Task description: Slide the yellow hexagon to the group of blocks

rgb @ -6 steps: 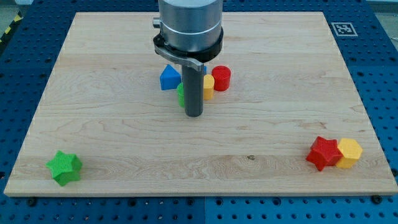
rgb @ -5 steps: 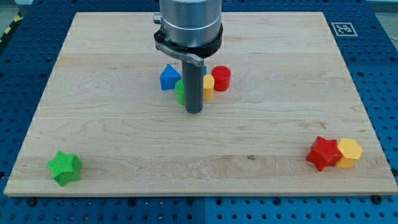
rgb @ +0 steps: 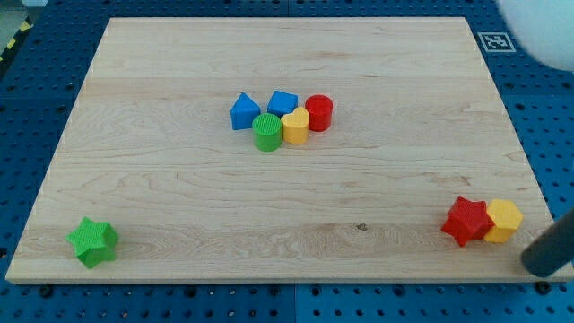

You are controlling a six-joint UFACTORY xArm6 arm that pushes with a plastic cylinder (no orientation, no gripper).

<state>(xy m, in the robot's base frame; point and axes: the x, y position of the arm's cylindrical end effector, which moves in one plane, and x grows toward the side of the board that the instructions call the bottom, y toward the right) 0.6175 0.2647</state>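
1. Since the earlier frames, my tip point(rgb: 543, 266) has been carried from the central cluster to the view's bottom right corner, just inside the board's point(rgb: 161, 108) edge; nothing is touched by it.
2. Far to its left a green star point(rgb: 92, 241) is seen.
3. Up and left of the tip a blue block point(rgb: 243, 112), green cylinder point(rgb: 266, 132), blue cube point(rgb: 282, 103), yellow heart point(rgb: 295, 126) and red cylinder point(rgb: 319, 112) are grouped.
4. Just left of the tip, a red star point(rgb: 467, 220) is touched by the yellow hexagon point(rgb: 504, 219).
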